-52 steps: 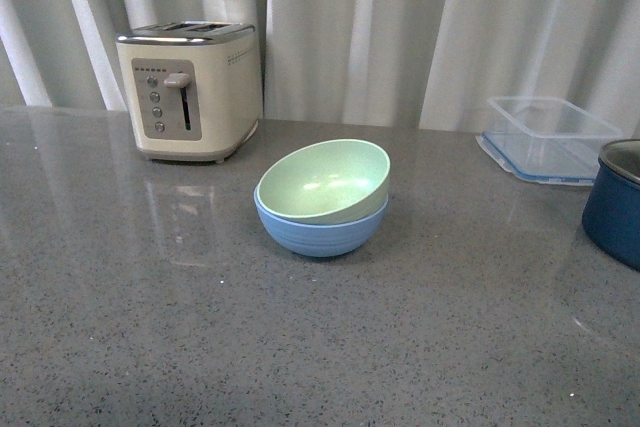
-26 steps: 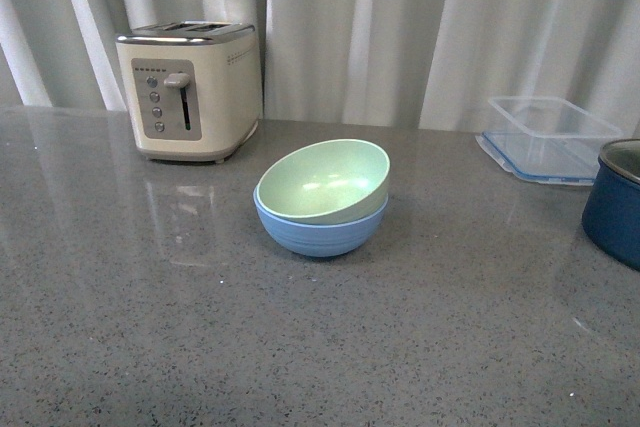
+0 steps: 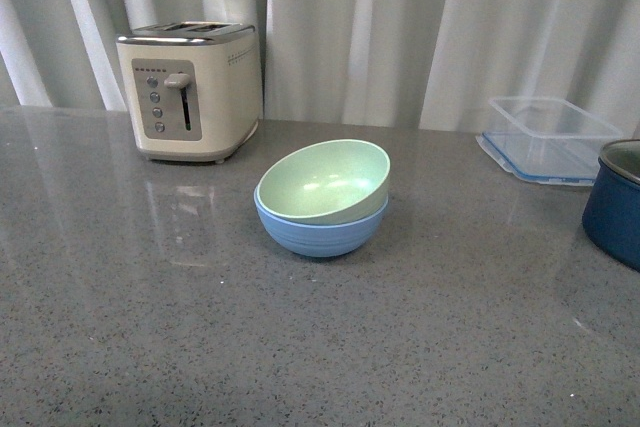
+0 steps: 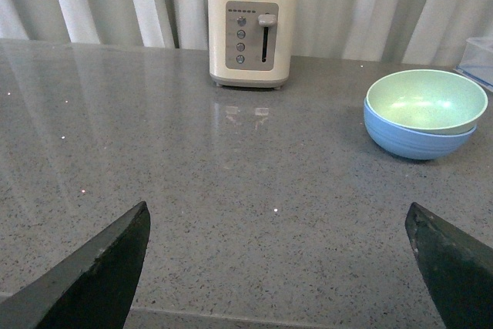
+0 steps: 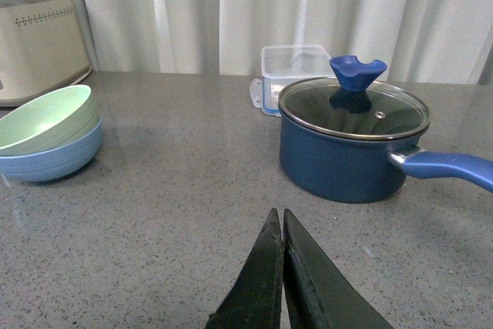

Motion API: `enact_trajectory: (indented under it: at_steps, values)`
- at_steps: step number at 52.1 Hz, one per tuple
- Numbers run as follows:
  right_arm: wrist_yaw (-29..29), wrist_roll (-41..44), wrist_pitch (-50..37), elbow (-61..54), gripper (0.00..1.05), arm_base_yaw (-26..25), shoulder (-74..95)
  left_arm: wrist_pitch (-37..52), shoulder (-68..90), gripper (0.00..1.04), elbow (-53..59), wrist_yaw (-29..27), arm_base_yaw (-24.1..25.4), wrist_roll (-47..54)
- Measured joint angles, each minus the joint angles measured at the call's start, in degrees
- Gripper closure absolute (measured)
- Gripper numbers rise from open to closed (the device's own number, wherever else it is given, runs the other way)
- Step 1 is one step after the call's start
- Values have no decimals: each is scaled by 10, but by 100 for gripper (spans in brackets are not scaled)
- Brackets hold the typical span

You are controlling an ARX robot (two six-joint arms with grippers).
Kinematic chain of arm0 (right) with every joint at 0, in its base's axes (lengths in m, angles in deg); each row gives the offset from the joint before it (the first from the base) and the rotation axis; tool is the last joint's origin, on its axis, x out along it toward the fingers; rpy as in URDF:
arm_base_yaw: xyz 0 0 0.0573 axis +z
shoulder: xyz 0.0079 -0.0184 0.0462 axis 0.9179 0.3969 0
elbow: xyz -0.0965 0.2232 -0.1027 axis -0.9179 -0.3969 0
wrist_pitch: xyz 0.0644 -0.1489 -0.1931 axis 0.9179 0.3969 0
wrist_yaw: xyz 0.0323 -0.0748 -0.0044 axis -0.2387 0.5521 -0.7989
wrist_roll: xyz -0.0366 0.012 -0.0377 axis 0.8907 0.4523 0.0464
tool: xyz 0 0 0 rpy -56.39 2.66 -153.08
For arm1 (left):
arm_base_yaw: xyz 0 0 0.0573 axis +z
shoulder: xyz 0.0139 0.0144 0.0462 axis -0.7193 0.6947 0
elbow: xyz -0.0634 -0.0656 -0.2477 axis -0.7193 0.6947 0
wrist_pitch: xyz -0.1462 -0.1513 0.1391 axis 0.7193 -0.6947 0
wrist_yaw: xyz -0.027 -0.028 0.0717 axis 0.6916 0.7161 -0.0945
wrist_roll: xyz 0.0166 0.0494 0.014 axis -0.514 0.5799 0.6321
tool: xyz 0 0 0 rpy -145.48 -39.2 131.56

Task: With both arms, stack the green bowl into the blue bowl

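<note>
The green bowl [image 3: 325, 179] sits nested inside the blue bowl [image 3: 322, 229], tilted so its rim rides higher on the right, near the middle of the grey counter [image 3: 150, 327]. A cream toaster [image 3: 190, 90] stands far left of them; a clear container [image 3: 552, 137] and a navy pot [image 3: 613, 202] stand well apart to the right. The left gripper [image 4: 277, 267] hangs with fingers spread wide, holding nothing. The right gripper [image 5: 282, 248] has its fingers pressed together, empty.

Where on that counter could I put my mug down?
The near counter before the stacked green bowl and blue bowl is bare, as is the left side below the toaster. The container and pot crowd the right.
</note>
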Motion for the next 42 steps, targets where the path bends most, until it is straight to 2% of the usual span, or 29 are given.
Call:
enact_trajectory:
  at_steps: [13, 19, 27, 30, 41, 42]
  values:
    - [0, 0, 41, 0, 104, 0, -40, 0, 0, 7, 0, 0, 0, 0]
    - [-1, 0, 131, 0, 104, 0, -112, 0, 0, 7, 0, 0, 0, 0]
    - [-1, 1, 137, 0, 104, 0, -134, 0, 0, 7, 0, 0, 0, 0]
    - [-1, 1, 138, 0, 96, 0, -134, 0, 0, 7, 0, 0, 0, 0]
    - [-1, 0, 138, 0, 47, 0, -134, 0, 0, 7, 0, 0, 0, 0]
    - [-1, 0, 138, 0, 45, 0, -134, 0, 0, 7, 0, 0, 0, 0]
